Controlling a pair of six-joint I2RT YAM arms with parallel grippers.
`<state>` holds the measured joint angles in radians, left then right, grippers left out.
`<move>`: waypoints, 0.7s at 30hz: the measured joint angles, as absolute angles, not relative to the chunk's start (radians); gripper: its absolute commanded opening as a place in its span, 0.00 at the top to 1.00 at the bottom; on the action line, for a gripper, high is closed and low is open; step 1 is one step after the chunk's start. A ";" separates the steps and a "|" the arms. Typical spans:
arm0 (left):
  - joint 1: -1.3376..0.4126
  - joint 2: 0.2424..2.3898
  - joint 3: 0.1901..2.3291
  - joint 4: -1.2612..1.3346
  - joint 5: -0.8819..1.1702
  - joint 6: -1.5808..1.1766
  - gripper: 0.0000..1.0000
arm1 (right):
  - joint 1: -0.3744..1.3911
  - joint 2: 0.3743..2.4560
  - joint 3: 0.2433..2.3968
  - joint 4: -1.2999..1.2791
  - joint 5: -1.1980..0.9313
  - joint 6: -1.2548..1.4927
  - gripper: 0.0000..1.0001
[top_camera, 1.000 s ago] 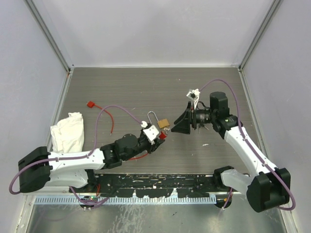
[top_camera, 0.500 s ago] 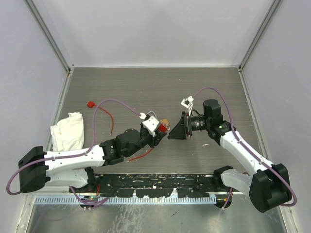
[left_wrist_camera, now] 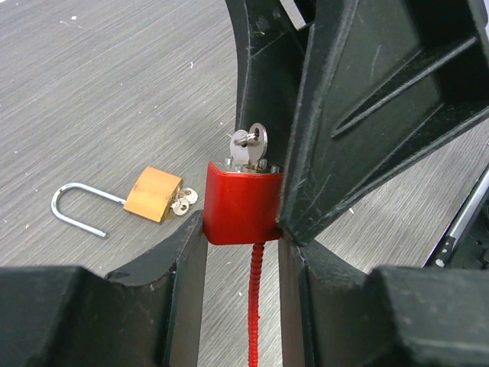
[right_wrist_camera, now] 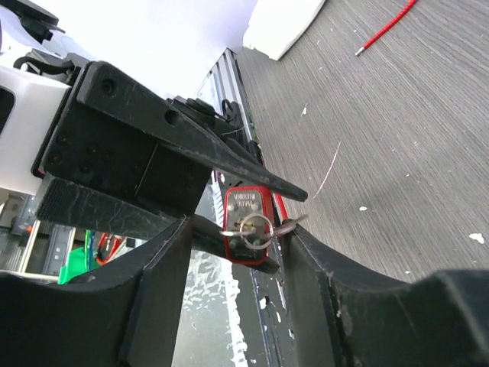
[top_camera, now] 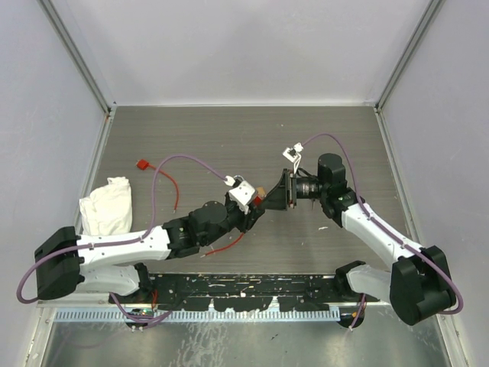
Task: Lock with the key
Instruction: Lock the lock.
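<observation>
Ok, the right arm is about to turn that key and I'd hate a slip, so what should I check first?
1. Left gripper clamps the red lock: ok.
2. Key sits in the lock's keyhole: ok.
3. Right gripper straddles the key: ok.
4. Right gripper closed on the key: not ok, jaws stand apart.
5. Red cable far end seated in the lock: not ok, it is loose.
6. Brass padlock clear of both arms: ok, it lies apart on the table.

Overhead view, two close wrist views, sharing red lock
</observation>
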<state>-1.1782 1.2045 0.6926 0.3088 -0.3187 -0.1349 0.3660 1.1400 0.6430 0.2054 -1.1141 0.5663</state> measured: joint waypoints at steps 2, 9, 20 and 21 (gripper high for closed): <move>-1.178 1.213 0.702 0.301 -0.319 -0.144 0.97 | 0.369 1.145 0.643 0.223 -1.105 0.579 0.49; -1.178 1.237 0.733 0.273 -0.345 -0.197 0.97 | 0.371 1.149 0.643 0.245 -1.071 0.588 0.54; -1.179 1.256 0.762 0.237 -0.346 -0.253 0.95 | 0.388 1.150 0.651 0.171 -1.022 0.469 0.80; -1.179 1.257 0.763 0.233 -0.346 -0.254 0.93 | 0.391 1.150 0.657 0.159 -1.019 0.456 0.87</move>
<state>-1.1786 1.2568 0.7631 0.2329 -0.3458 -0.2539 0.3912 1.1500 0.6575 0.1585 -1.0195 0.4557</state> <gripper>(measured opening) 0.360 0.308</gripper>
